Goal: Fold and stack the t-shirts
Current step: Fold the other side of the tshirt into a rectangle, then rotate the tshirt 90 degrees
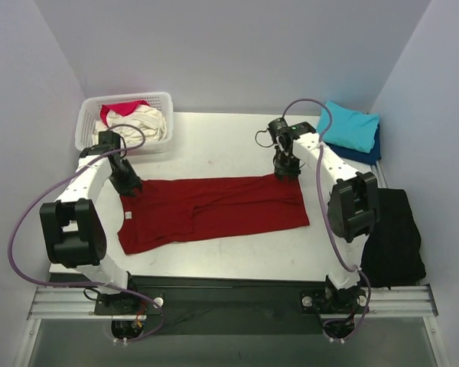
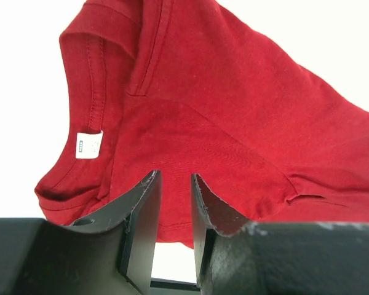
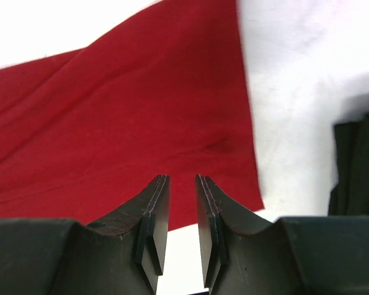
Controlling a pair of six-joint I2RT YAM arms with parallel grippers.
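A dark red t-shirt [image 1: 214,210] lies flat across the middle of the table, folded lengthwise, collar end to the left. My left gripper [image 1: 128,186] hovers at its far left corner; in the left wrist view the jaws [image 2: 175,175] stand slightly apart with red cloth between them, over the shirt [image 2: 234,104] and near its white label [image 2: 88,145]. My right gripper [image 1: 287,172] is at the far right corner, jaws [image 3: 181,177] narrowly open and empty above the hem [image 3: 123,123]. A turquoise t-shirt [image 1: 352,126] lies folded on a navy one [image 1: 373,153] at the back right.
A white lattice basket [image 1: 88,126] at the back left holds a cream t-shirt [image 1: 145,122] and a pink-red one [image 1: 122,109]. A black cloth [image 1: 394,237] hangs over the table's right edge, also visible in the right wrist view [image 3: 357,166].
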